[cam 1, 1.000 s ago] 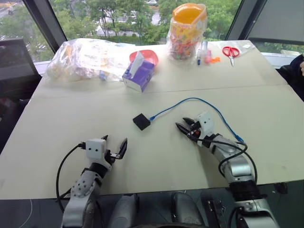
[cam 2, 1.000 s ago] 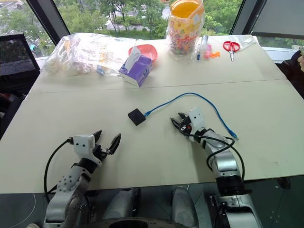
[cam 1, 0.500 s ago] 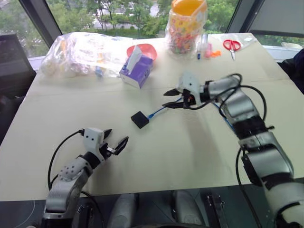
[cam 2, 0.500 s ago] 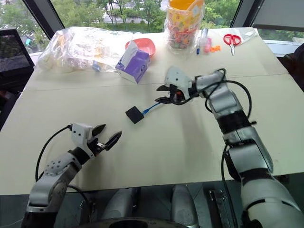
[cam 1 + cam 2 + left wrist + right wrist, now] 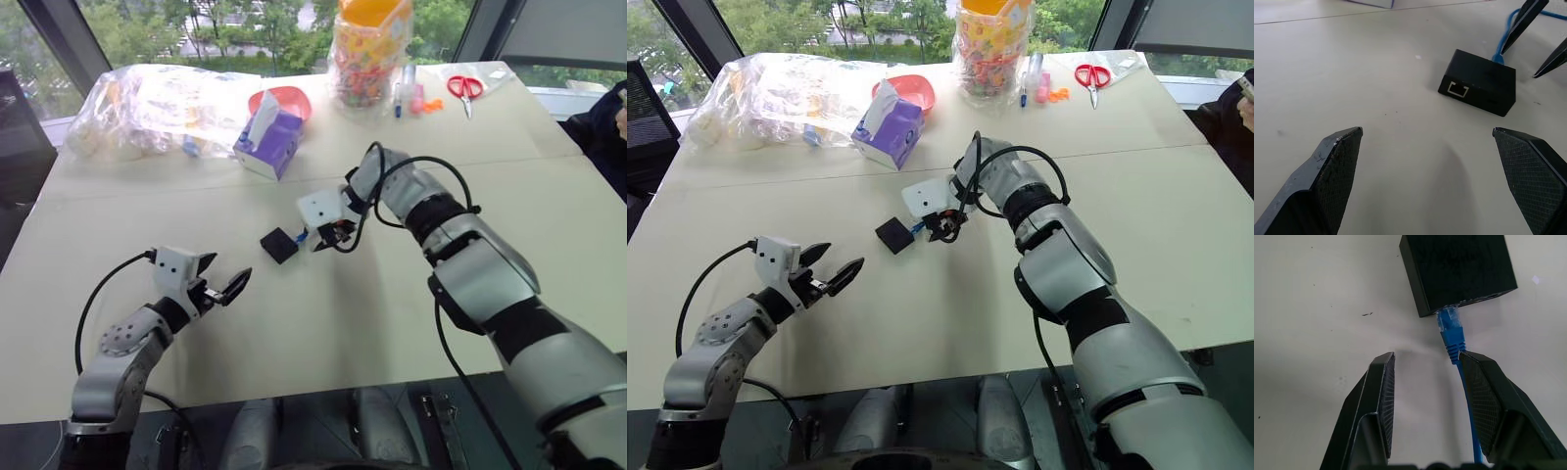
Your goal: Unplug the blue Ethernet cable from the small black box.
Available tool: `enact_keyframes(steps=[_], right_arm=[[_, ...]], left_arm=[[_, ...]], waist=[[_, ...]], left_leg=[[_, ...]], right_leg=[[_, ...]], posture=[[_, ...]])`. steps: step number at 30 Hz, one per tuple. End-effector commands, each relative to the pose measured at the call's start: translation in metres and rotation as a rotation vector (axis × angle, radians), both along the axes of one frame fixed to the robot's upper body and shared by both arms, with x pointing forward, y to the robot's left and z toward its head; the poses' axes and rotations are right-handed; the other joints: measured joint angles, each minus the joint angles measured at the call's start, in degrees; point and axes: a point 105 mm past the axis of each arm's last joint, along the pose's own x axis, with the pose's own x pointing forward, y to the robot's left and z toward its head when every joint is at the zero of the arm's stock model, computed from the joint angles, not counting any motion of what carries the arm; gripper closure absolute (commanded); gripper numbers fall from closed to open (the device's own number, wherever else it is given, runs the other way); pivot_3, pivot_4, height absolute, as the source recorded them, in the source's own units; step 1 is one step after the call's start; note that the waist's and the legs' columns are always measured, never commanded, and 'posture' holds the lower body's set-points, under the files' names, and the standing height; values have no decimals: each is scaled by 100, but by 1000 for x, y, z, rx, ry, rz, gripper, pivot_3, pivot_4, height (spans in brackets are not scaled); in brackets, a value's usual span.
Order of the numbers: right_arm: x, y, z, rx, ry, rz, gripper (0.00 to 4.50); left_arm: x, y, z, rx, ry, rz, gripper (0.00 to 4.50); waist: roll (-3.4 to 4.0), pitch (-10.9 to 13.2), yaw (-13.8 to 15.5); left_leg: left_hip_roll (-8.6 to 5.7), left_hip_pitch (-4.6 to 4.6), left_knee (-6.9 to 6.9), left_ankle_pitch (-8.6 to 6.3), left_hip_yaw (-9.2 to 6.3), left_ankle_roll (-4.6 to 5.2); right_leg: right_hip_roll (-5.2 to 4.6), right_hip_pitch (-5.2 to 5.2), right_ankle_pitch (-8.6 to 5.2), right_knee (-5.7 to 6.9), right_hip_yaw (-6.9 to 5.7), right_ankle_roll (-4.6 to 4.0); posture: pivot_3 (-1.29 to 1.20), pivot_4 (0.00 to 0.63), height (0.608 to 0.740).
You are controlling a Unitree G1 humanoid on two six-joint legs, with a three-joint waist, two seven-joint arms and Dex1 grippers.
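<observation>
The small black box [image 5: 279, 245] lies flat on the beige table [image 5: 323, 323], with the blue Ethernet cable [image 5: 1450, 328] plugged into one face. My right gripper [image 5: 1427, 357] points down just behind the plug and is open; the cable runs between its fingers, close along one finger [image 5: 1488, 396]. The rest of the cord is hidden behind my right arm. My left gripper [image 5: 220, 284] hovers low in front of the box, open and empty. In its wrist view the box's free port [image 5: 1458, 89] faces it.
At the back of the table are a purple tissue box [image 5: 265, 147], a pink bowl [image 5: 286, 98], a clear plastic bag [image 5: 162, 103], a candy jar [image 5: 370, 54] and red scissors [image 5: 460, 88]. A person's dark sleeve [image 5: 602, 127] is at the right edge.
My right arm has swung in from the table's right front, risen and rolled, so its gripper now points down over the cable beside the box. The left gripper has lifted slightly. The camera has shifted.
</observation>
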Motion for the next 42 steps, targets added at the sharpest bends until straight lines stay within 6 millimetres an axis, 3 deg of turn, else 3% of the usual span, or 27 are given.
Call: enact_keyframes(steps=[1,17,23,27,30,34,37,42], right_arm=[[2,17,12,0,-58,19,2372],[8,29,4,-65,-122,-30,2372],[7,31,0,-85,-119,-30,4426],[6,32,0,-82,-127,-12,4426],[12,33,8,-56,-239,36,4426],[21,42,33,148,-486,108,4426],[27,33,42,205,-679,158,4426],[16,27,43,407,-782,183,4426]], left_arm=[[-4,2,11,8,-49,15,51],[-12,5,10,3,-68,88,51],[-18,9,11,19,-61,72,0],[-21,10,26,-85,-49,23,0],[-20,7,39,-131,-46,-23,0],[-12,-2,60,-172,-57,-94,0],[-8,-14,68,-183,-56,-146,0],[-1,-29,76,-216,-52,-210,0]], waist=[[-1,1,-3],[-1,0,1],[-2,0,-4],[-3,-1,-1],[-3,-1,-3],[-4,0,16],[-6,-1,11],[-12,-5,11]], left_leg=[[1,0,1,2,0,-3],[6,8,15,7,1,-9],[11,11,22,8,1,-10],[12,13,22,8,1,-10],[13,13,25,8,1,-10],[12,13,28,11,1,-13],[12,11,29,13,3,-17],[12,12,28,15,6,-19]], right_leg=[[1,-3,0,6,1,-1],[11,-17,-2,56,14,-7],[20,-17,1,61,18,-13],[21,-16,1,62,20,-13],[21,-16,2,65,20,-13],[22,-15,2,67,21,-12],[22,-16,2,66,26,-12],[22,-15,3,66,31,-11]], posture=[[0,150,740],[0,150,740],[0,150,740],[0,150,740],[0,150,740],[0,150,740],[0,150,740],[0,150,740]])
